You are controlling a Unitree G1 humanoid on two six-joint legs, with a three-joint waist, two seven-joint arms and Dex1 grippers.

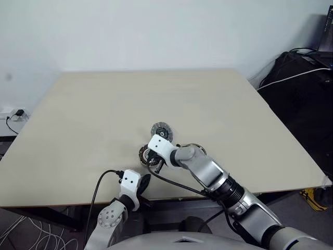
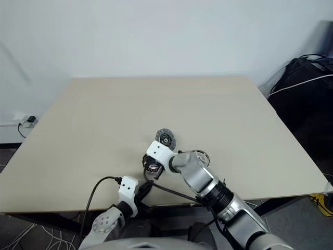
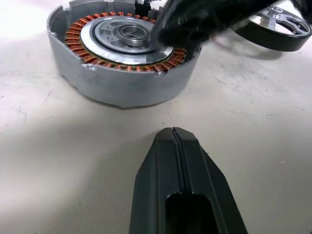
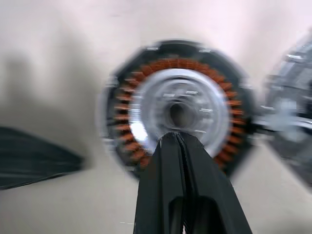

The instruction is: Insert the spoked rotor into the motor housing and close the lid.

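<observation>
The motor housing (image 3: 122, 53), a round grey shell with copper windings around a silver centre, lies on the table near its front edge. My right gripper (image 4: 175, 136) hovers shut just over the housing's centre, with nothing between its fingers, and partly hides the housing (image 1: 146, 155) in the head views. The ribbed grey lid (image 1: 162, 130) lies flat just beyond the housing. The spoked rotor (image 3: 279, 24) with its black rim rests to the housing's right, mostly behind my right arm (image 1: 208, 172). My left gripper (image 3: 174, 139) is shut and empty, a short way in front of the housing.
The beige table (image 1: 104, 114) has wide bare room to the left, right and back. A black cable (image 1: 99, 192) loops off the front edge by my left arm. Dark bags and cables (image 1: 302, 78) sit off the table's right side.
</observation>
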